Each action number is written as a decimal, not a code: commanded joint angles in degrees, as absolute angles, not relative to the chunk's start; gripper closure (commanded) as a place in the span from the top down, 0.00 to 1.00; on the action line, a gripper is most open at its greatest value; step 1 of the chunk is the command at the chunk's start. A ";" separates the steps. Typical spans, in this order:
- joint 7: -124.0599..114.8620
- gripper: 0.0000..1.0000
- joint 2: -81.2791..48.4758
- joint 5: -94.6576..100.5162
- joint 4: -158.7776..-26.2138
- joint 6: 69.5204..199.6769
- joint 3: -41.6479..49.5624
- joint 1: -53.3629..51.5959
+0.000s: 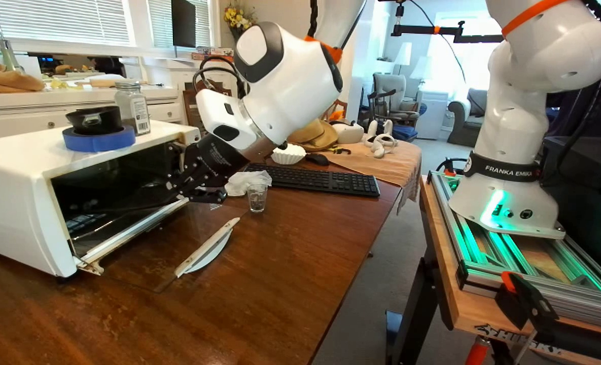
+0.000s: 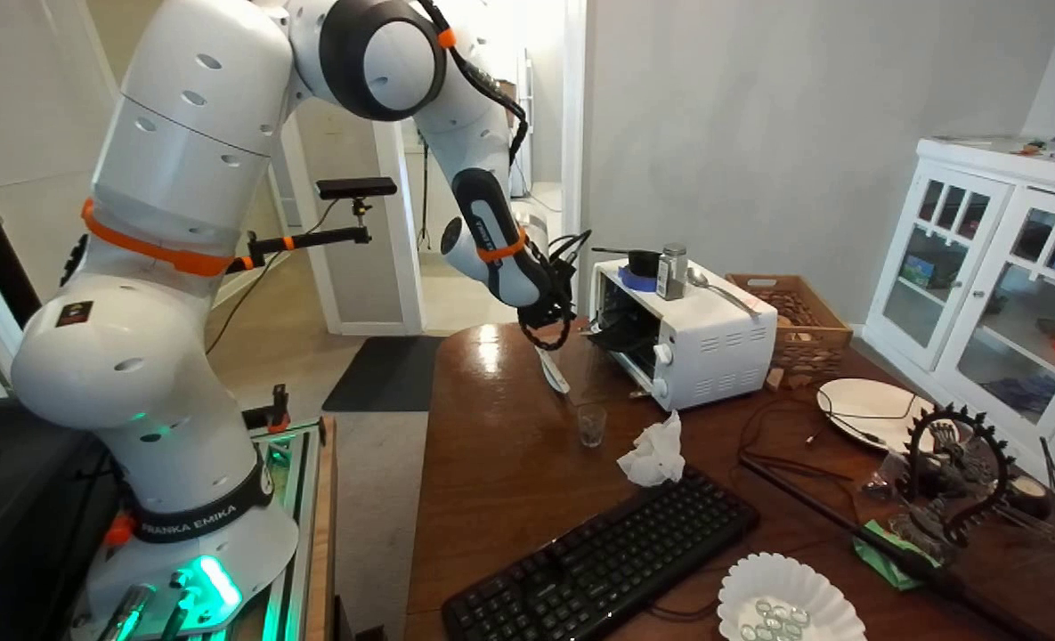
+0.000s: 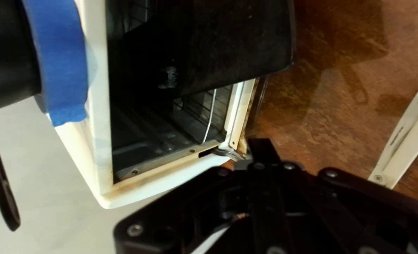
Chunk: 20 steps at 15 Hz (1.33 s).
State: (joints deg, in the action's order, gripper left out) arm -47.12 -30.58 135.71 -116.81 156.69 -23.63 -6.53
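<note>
My gripper [image 3: 263, 150] is shut, with nothing visible between its fingers. Its tips stand in the air in front of the opening of the white toaster oven [image 1: 11, 167], well short of the metal hinge [image 3: 230, 154]. The oven door lies folded down over the table, its glass transparent and its pale handle [image 1: 206, 248] at the outer edge. A dark flat tray [image 3: 230, 42] sits in the oven opening and juts out past the front frame. On the oven top rest a blue tape roll [image 3: 60, 63], a small black pan [image 1: 93, 119] upon it, and a glass jar [image 1: 133, 106].
A small clear glass [image 1: 257, 198] stands near the door, beside crumpled white paper [image 2: 654, 452] and a black keyboard [image 2: 616, 552]. A spoon [image 2: 718, 289] lies on the oven. Farther along are a wicker basket [image 2: 799, 320], white plate [image 2: 874, 405] and fluted bowl [image 2: 741, 588].
</note>
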 commanded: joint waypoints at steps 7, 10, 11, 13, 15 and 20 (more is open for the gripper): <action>-43.12 0.00 -35.01 129.17 -112.73 161.06 -23.72 -4.81; -42.60 0.00 -34.93 126.21 -113.41 161.04 -22.73 -5.34; -41.79 0.00 -34.79 124.71 -113.75 160.57 -22.28 -5.52; -40.04 0.00 -34.58 122.32 -114.04 159.41 -21.54 -5.83; -38.11 0.00 -34.55 120.20 -113.97 159.14 -20.78 -5.90; -36.43 0.00 -34.59 116.94 -114.10 159.09 -20.05 -5.71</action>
State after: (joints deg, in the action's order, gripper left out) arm -38.49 -34.38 119.75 -113.93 159.59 -20.69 -5.20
